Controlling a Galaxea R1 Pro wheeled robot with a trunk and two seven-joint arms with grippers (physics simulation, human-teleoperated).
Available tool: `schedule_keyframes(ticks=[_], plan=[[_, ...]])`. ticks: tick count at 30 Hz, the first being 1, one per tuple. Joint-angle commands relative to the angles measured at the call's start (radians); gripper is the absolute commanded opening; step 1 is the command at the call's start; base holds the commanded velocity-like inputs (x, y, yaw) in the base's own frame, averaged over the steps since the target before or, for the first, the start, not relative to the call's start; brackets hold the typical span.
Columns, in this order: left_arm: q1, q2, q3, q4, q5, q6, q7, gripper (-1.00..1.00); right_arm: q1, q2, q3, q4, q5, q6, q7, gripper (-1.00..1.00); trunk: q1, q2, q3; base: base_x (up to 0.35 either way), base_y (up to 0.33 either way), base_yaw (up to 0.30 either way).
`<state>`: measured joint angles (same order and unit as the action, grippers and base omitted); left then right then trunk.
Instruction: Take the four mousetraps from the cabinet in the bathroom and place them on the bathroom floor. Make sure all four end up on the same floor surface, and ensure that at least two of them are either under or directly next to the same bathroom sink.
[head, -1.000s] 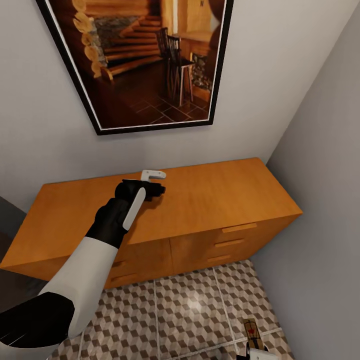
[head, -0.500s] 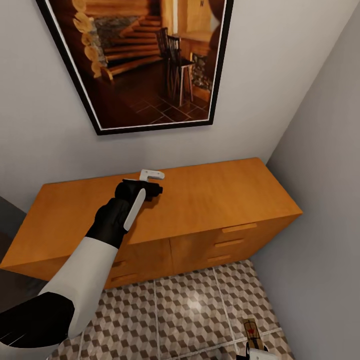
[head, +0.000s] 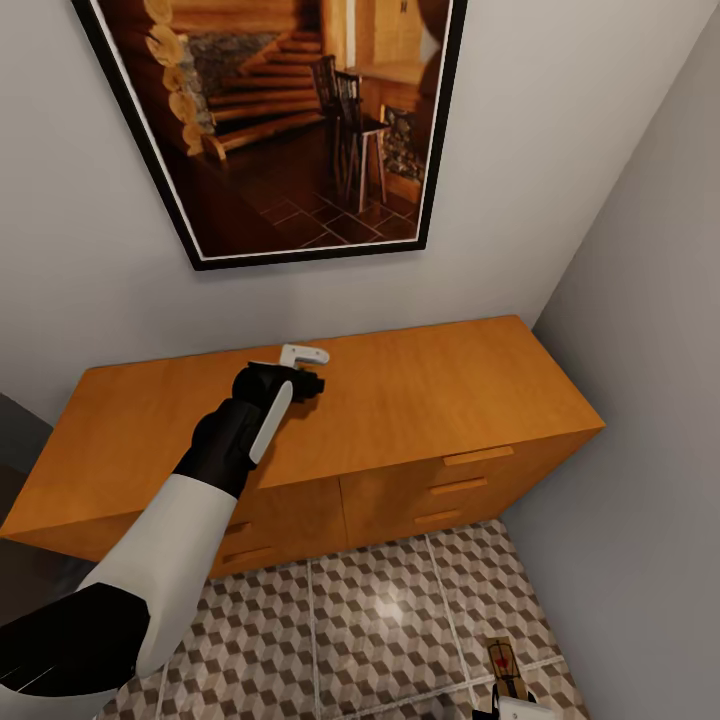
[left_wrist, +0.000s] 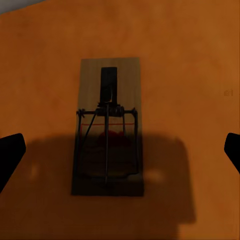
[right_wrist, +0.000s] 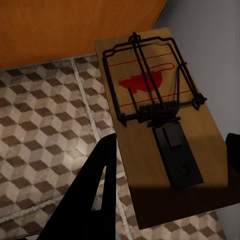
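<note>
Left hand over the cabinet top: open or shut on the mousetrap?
Open. In the left wrist view the left hand has its fingertips spread wide of the mousetrap, which lies flat and untouched on the cabinet.

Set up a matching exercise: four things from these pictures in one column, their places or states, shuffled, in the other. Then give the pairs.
Things:
1. mousetrap on the cabinet
2. mousetrap in the right pincer
3. left pincer
4. framed picture

Places or states:
A. hangs on the wall above the cabinet
B. held over the tiled floor
C. open, above a trap
D. lies flat on orange wood

Pairs: 1-D, 2-B, 3-C, 4-A
</note>
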<state>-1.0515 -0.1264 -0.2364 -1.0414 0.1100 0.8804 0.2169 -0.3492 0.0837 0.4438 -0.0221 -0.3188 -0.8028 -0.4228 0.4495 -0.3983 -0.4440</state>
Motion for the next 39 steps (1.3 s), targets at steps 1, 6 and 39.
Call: schedule_keyframes(ticks=[1,6,39], plan=[[-0.001,0.0,-0.002,0.001,0.003,0.003,0.01,1.0,-0.001,0.0,0.009,0.001,-0.006,-0.003,-0.004,-1.0,0.001,-0.002,-0.001,0.0,0.0,0.0],[-0.001,-0.001,-0.003,0.012,-0.063,0.003,0.01,1.0,-0.001,0.001,0.009,0.001,-0.006,-0.003,-0.004,-1.0,0.001,-0.002,-0.001,0.0,0.0,0.0],[-0.001,-0.01,-0.004,0.067,-0.124,0.002,0.005,1.0,-0.001,0.0,0.009,0.001,-0.006,-0.004,-0.004,-1.0,0.001,-0.002,-0.001,0.0,0.0,0.0]])
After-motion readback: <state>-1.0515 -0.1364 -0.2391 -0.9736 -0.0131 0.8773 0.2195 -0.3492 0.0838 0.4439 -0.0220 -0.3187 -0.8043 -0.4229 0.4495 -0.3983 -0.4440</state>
